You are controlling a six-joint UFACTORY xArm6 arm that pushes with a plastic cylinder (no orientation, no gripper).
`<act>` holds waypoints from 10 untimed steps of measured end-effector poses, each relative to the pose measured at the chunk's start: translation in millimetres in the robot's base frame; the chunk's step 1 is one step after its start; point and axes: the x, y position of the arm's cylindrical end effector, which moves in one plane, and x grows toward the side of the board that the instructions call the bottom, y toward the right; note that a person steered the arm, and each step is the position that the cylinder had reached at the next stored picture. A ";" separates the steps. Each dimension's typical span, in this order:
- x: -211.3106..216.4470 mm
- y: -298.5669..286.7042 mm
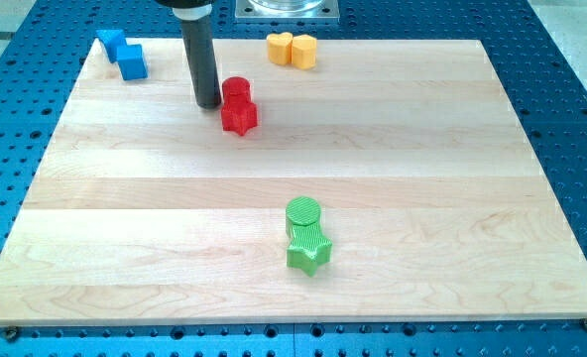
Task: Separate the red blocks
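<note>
Two red blocks touch each other left of centre near the view's top: a red cylinder [236, 90] behind and a red star [239, 117] in front of it. My tip [209, 103] rests on the board just left of the red cylinder, very close to it or touching its left side. The dark rod rises from the tip to the view's top edge.
Two blue blocks [122, 54] sit at the board's top left corner. A yellow heart [279, 48] and a yellow block [304, 51] touch at the top centre. A green cylinder [302, 213] touches a green star [308, 251] at the bottom centre. The wooden board [452, 198] lies on a blue perforated table.
</note>
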 end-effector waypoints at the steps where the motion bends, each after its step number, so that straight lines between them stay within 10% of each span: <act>1: -64.3 -11.1; 10: 21.8 42.3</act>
